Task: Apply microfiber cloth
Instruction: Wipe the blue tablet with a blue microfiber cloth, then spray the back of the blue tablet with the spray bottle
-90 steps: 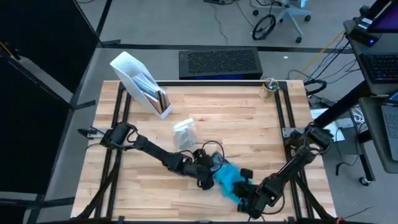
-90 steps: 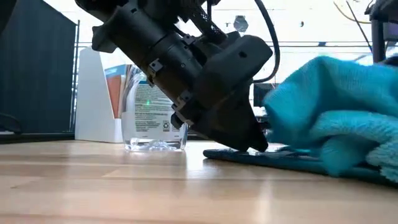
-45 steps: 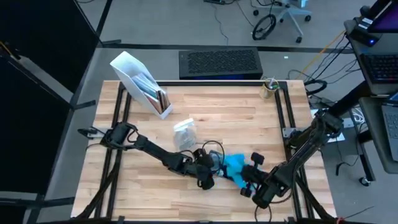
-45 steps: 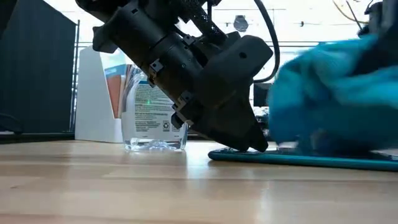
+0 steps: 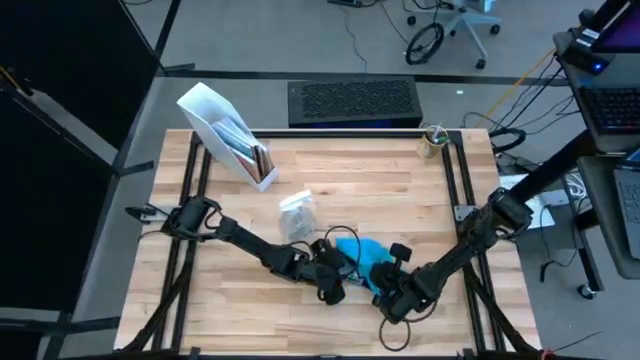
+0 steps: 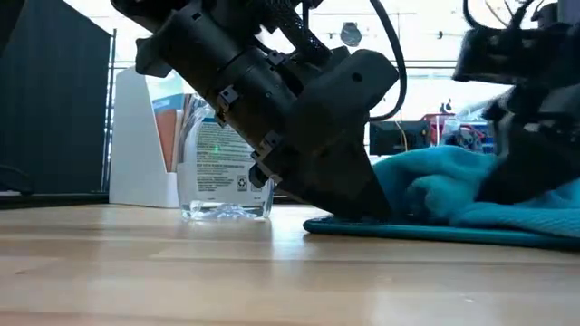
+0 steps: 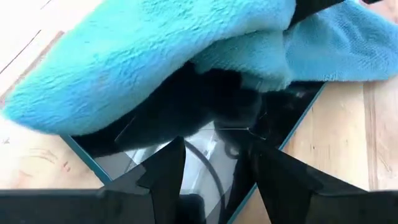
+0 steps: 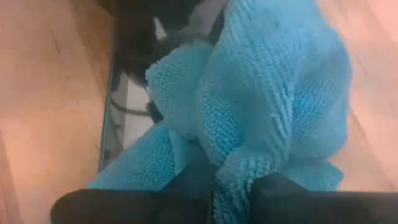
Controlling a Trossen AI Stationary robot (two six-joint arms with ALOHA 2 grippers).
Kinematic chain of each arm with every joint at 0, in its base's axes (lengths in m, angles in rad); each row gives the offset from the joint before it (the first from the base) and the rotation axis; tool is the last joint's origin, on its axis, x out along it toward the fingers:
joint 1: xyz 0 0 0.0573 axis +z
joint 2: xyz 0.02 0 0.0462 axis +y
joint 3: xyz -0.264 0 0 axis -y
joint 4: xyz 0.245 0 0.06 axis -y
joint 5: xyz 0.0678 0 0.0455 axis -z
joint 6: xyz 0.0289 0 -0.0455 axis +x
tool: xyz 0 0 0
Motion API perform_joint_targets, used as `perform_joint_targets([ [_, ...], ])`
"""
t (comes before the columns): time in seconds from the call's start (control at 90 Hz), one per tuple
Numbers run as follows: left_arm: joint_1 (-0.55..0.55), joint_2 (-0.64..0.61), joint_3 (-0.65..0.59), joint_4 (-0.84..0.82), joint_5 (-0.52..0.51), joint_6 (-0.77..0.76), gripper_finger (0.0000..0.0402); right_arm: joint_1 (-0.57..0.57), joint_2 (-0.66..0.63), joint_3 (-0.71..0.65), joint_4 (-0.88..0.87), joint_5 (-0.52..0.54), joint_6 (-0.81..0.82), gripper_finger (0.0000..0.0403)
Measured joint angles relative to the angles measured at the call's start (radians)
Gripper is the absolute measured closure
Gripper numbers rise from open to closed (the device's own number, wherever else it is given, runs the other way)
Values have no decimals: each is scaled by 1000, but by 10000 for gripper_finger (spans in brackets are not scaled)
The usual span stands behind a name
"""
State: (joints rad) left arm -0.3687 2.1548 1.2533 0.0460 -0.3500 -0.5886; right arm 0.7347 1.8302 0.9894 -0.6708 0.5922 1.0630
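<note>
We see two dark arms, each a chain of slim black links with thicker rounded joints. The left arm point(image 5: 245, 243) carries a looping black cable near its wrist, at about 12 o'clock from the left gripper point(image 5: 333, 288). Close up, that wrist is a stout black cylinder with small screws and ribbed rings (matte, faintly scuffed). Its fingers point(image 7: 165, 171) are flat, black, wedge-shaped. The right arm point(image 5: 470, 245) looks alike, ending in the blocky right gripper point(image 5: 385, 300).
</note>
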Motion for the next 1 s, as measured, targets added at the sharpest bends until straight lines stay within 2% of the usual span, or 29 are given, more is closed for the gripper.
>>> perform_joint_targets([
  [0.167,0,-1,0,-13,1,0,226,92,-10,-1,-162,-44,145,399],
  [0.222,0,-1,0,-15,1,0,226,123,-10,-4,-201,-109,185,399],
  [0.367,0,-1,0,-15,0,1,226,193,-29,2,-356,-187,320,399],
  [0.522,-4,-1,7,-21,7,32,226,241,-109,30,-636,-244,521,399],
  [0.656,-32,0,21,-32,31,123,226,249,-186,29,-745,-349,636,393],
  [0.778,-59,-31,19,-51,53,162,226,247,-271,29,-758,-421,656,351],
  [1.0,-89,-137,15,-100,27,180,226,245,-428,76,-761,-411,662,226],
])
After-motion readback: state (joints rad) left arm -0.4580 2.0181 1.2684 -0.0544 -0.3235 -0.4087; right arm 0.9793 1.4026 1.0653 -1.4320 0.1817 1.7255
